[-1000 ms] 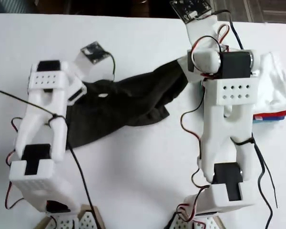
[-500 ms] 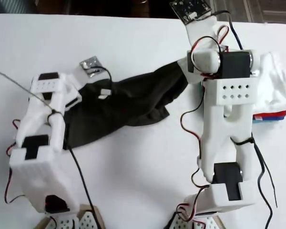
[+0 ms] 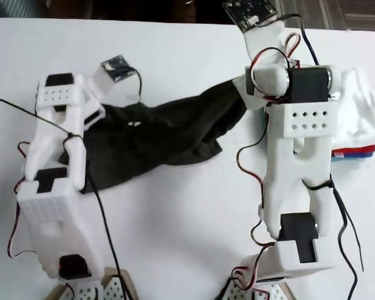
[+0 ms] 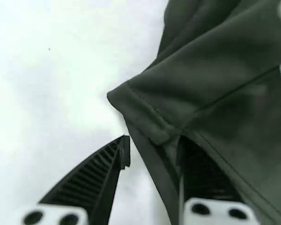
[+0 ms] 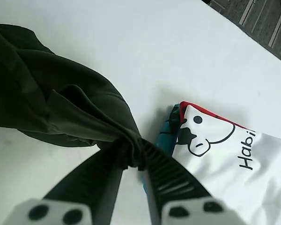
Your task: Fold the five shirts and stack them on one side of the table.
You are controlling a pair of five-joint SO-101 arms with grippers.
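The white counter carries a dark shirt, which lies crumpled and stretched out in a long band. The near stretch of counter in front of the shirt holds the bases of both arms. The left arm rises along the shirt's left end, and the right arm stands past its right end.

At the shirt's left end, the left tool is released, its jaws spread. A hemmed corner of the shirt sits at the gap between them. One finger stands over the cloth, and the other finger stands over bare counter just beside the hem.

At the shirt's farther, right end, the right tool is clenched on a bunched fold of the dark cloth, which gathers into tight creases at the jaws.

Just beyond that gripped end lies a stack of folded shirts. Its top layer is a white shirt with a printed figure, and red and blue edges show beneath it. I cannot tell whether the stack touches the dark shirt.
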